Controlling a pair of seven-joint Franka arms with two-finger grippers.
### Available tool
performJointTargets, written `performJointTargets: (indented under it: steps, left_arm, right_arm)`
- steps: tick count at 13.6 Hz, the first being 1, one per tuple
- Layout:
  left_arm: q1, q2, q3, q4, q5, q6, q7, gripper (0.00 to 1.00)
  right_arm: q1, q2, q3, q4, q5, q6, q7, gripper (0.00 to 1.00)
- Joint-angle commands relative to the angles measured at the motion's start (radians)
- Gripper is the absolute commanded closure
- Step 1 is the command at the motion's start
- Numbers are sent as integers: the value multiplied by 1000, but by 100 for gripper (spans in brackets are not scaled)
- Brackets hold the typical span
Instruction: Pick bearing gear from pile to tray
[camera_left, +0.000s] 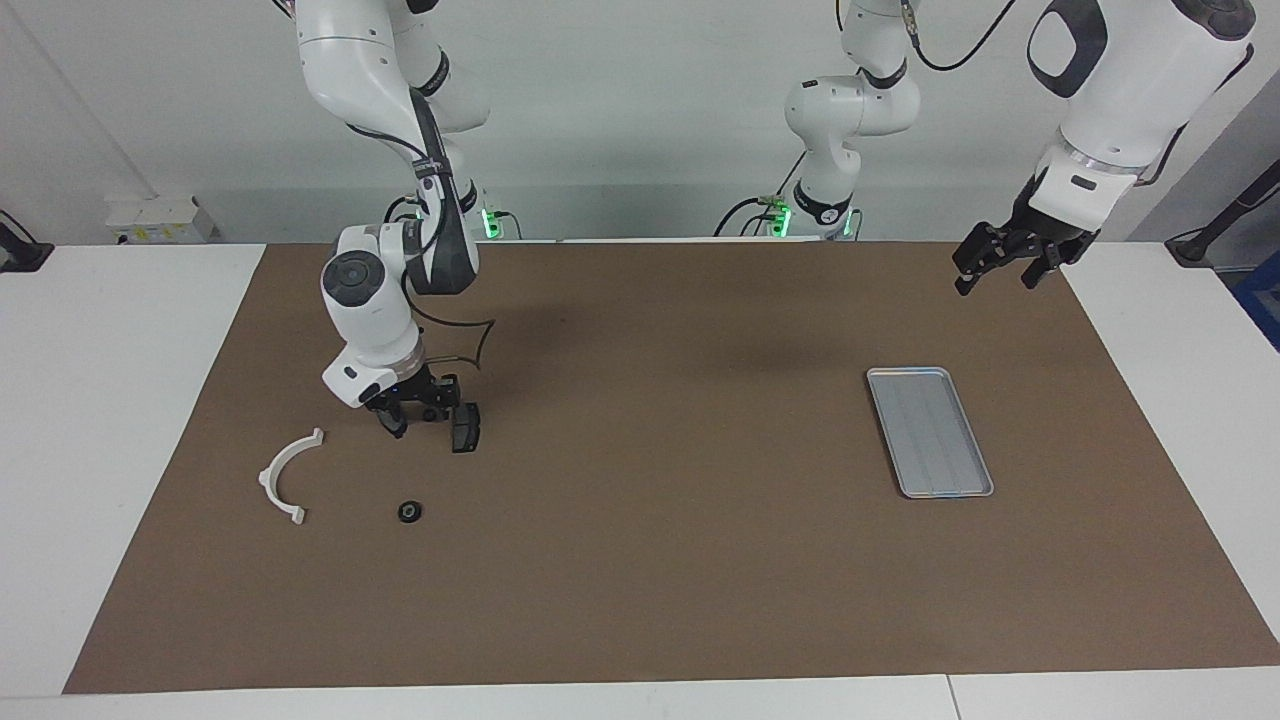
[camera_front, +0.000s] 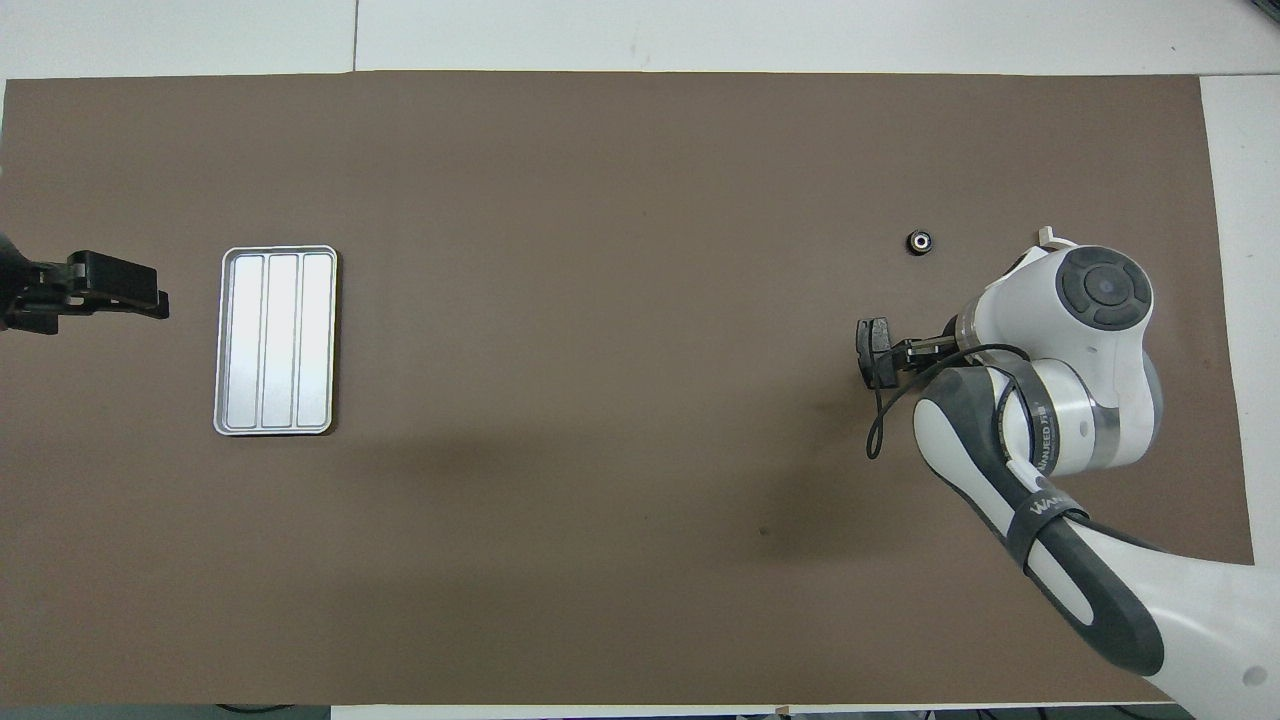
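Observation:
The bearing gear (camera_left: 408, 512) (camera_front: 919, 241), a small black round piece with a shiny centre, lies on the brown mat. It is beside the white half-ring (camera_left: 288, 475) of the pile. My right gripper (camera_left: 420, 412) hangs low over the mat, a little nearer to the robots than that gear. It is open and beside a dark grey brake pad (camera_left: 465, 430) (camera_front: 872, 350). A small dark bit shows between its fingers; I cannot tell what it is. The silver tray (camera_left: 930, 432) (camera_front: 277, 340) lies toward the left arm's end. My left gripper (camera_left: 1000, 268) (camera_front: 150, 292) waits open, raised over the mat's edge beside the tray.
The brown mat (camera_left: 650, 560) covers most of the white table. In the overhead view my right arm's wrist (camera_front: 1075, 330) covers nearly all of the half-ring. A thin black cable (camera_left: 470, 345) loops off that wrist.

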Motion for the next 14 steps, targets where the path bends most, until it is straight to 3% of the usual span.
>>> performJointTargets:
  steps: [1, 3, 4, 14]
  left_arm:
    - [4, -28, -5, -26, 13, -8, 1, 0]
    - [4, -28, -5, -26, 13, -8, 3, 0]
    - [4, -28, -5, -26, 13, -8, 1, 0]
    - [4, -28, -5, -26, 13, -8, 1, 0]
  right_arm:
    - [-10, -24, 8, -29, -16, 23, -9, 28]
    - [3, -26, 8, -29, -16, 23, 6, 29]
    - [0, -24, 8, -29, -16, 25, 2, 34]
    - [3, -15, 8, -37, -16, 52, 8, 37]
